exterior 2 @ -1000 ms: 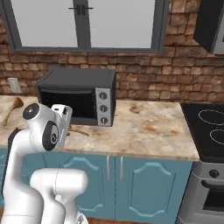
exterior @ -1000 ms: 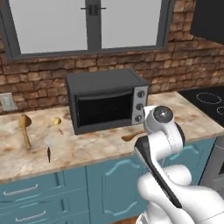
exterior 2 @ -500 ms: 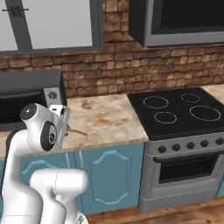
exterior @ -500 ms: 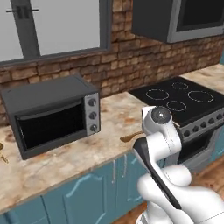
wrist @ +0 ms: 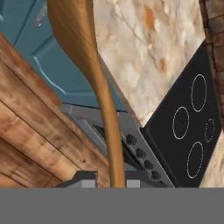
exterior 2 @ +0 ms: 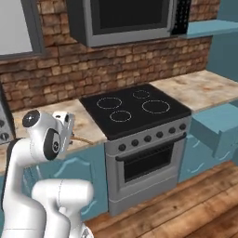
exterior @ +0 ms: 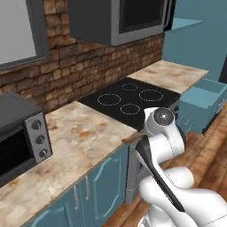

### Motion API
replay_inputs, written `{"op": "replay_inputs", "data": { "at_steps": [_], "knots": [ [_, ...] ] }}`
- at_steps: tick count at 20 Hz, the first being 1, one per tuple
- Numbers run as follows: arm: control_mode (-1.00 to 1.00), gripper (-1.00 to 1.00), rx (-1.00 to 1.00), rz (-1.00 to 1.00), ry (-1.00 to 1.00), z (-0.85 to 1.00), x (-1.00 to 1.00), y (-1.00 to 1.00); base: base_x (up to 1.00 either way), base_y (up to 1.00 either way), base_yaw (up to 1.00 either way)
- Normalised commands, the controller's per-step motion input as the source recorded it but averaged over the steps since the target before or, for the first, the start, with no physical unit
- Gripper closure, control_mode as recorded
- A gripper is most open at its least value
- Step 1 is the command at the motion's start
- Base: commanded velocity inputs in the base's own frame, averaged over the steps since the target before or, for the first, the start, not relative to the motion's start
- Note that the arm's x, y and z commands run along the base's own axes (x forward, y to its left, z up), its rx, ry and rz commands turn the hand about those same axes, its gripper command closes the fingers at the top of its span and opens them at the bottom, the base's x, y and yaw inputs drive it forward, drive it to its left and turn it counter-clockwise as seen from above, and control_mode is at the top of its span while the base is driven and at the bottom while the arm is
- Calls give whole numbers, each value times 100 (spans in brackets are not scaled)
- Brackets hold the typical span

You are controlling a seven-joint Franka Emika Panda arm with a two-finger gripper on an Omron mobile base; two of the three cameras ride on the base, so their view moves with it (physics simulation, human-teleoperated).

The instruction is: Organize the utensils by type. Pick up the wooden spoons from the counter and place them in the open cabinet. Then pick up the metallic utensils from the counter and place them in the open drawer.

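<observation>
Pinched between the gripper's (wrist: 110,179) two dark finger tips is a wooden spoon (wrist: 83,65), held by the middle of its handle. In the hand view the long orange-brown handle rises from the jaws and widens into the rounded bowl at the top, which hangs over the teal cabinet fronts and wooden floor (wrist: 30,131) beside the counter (wrist: 144,48) edge.

From the left base view, going left to right: a dark toaster oven (exterior: 20,137) sits at the far left on the beige marbled counter (exterior: 84,142); the black four-ring cooktop (exterior: 128,99) follows; the spoon's brown end (exterior: 133,138) pokes out just left of the white arm, at the counter's edge; farther right an open teal drawer (exterior: 206,99) juts from the lower cabinets.

From the right base view, the spoon (exterior 2: 81,139) shows as a thin brown stick right of the gripper (exterior 2: 69,132), over the counter edge. The stove (exterior 2: 139,135) stands mid-frame, a dark microwave (exterior 2: 125,21) above it, and the open drawer (exterior 2: 218,132) at the right.
</observation>
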Motion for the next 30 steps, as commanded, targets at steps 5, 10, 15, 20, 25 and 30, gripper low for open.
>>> {"op": "replay_inputs", "data": {
  "at_steps": [5, 10, 15, 20, 25, 30],
  "knots": [
    [100, 100, 0, 0, 0, 0, 0, 0, 0, -59, -43],
    [100, 100, 0, 0, 0, 0, 0, 0, 0, -59, -41],
    [100, 100, 0, 0, 0, 0, 0, 0, 0, -51, -42],
    [100, 100, 0, 0, 0, 0, 0, 0, 0, -46, -44],
    [100, 100, 0, 0, 0, 0, 0, 0, 0, -42, -46],
    [100, 100, 0, 0, 0, 0, 0, 0, -3, -53, -46]
  ]
}}
